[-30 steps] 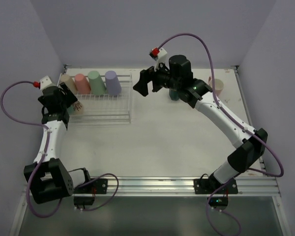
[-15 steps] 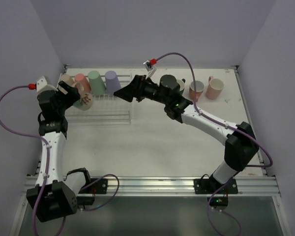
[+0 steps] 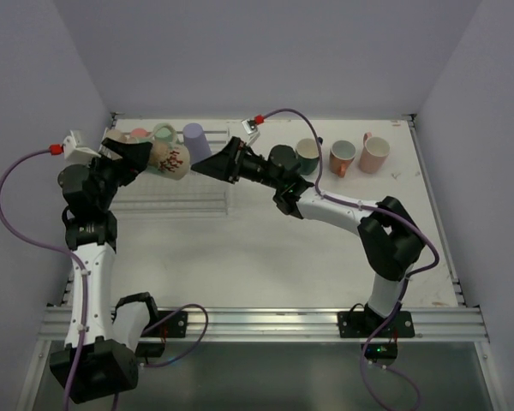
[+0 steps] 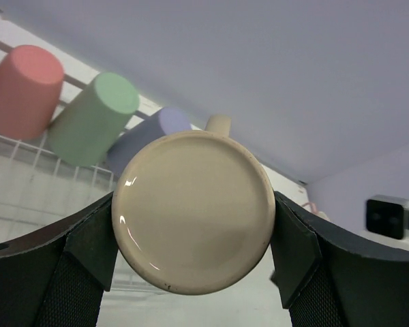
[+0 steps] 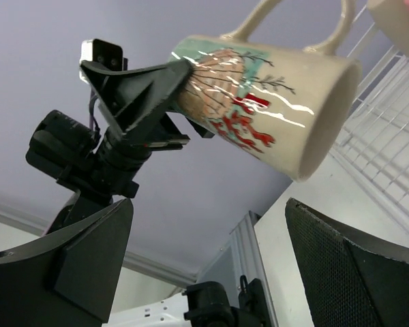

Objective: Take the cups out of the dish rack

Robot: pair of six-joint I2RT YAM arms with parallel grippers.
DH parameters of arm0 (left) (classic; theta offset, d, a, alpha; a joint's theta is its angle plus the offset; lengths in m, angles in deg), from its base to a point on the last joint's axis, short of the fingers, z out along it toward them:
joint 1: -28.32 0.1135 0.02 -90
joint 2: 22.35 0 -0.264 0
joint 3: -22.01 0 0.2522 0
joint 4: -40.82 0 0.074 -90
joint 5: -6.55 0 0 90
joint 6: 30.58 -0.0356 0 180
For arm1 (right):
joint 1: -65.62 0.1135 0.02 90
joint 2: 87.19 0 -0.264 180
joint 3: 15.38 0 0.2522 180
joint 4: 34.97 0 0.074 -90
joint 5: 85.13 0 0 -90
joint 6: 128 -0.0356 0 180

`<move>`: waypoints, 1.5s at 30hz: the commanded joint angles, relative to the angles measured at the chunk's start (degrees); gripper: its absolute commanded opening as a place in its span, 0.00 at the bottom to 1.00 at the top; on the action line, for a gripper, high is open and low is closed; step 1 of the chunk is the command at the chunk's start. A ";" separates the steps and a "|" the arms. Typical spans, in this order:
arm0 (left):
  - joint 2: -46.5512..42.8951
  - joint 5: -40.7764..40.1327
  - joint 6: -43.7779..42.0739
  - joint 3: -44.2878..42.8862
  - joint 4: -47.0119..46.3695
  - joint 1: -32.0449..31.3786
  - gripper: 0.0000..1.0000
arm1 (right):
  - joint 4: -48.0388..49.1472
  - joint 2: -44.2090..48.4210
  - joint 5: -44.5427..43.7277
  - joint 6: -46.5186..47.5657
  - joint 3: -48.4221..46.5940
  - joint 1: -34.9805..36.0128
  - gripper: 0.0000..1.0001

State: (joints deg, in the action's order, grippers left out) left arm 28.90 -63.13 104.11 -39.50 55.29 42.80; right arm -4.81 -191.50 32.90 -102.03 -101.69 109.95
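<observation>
Lilac walls, left tool clamping floral mug

White table — dish rack back-left, three mugs back-right.

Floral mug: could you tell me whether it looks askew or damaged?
The floral mug is tilted sideways in mid-air, clamped at its base by the left gripper, mouth toward the open right gripper. No damage shows.
</observation>
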 commanded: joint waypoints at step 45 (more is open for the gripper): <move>-12.31 6.14 5.96 2.67 -6.70 -11.32 1.00 | -2.66 13.85 -0.43 11.89 3.40 1.10 0.00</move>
State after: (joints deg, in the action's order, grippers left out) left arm 18.16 -55.27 121.07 -32.05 47.27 31.35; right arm 4.37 -184.22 35.68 -99.23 -95.75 112.01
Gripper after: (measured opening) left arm 0.996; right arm 0.249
